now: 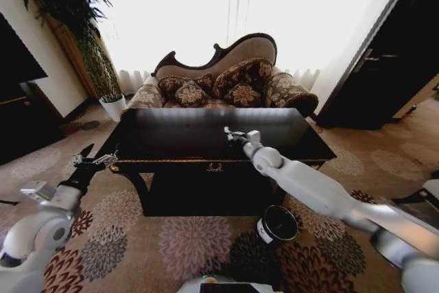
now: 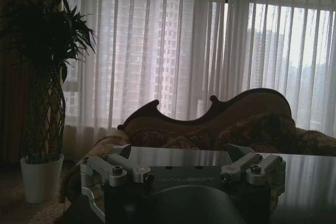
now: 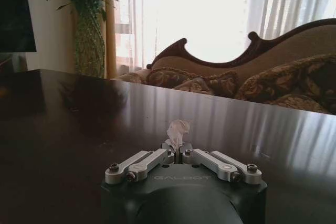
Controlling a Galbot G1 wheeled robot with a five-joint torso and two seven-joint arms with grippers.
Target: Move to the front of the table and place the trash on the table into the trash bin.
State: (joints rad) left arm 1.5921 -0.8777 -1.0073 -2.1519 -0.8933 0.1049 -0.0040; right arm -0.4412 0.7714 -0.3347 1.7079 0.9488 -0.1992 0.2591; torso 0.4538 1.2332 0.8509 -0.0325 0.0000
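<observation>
Right hand: your right hand (image 3: 177,149) is over the counter's front part, clenched on a small white crumpled paper wad (image 3: 178,129) that sticks up between its tips.
Left hand: your left hand (image 1: 91,158) hangs parked off the counter's left front corner, fingers spread, holding nothing.
Trash: the wad is pinched just above the large dark glossy wooden counter (image 1: 171,135); no other trash is visible on it.
Bin: the small round dark brown trash bin with a white label (image 1: 277,225) stands on the floor beneath your right forearm, just in front of the counter.
Risk: the grip looks thin, on the wad's lower edge, so a quick swing could shake it loose onto the carpet; the bin's mouth is narrow and low, so an early release may miss.
Room: patterned floral carpet, a carved sofa with cushions (image 1: 223,80) behind the counter, bright sheer curtains, a potted plant (image 1: 89,39) at left.
</observation>
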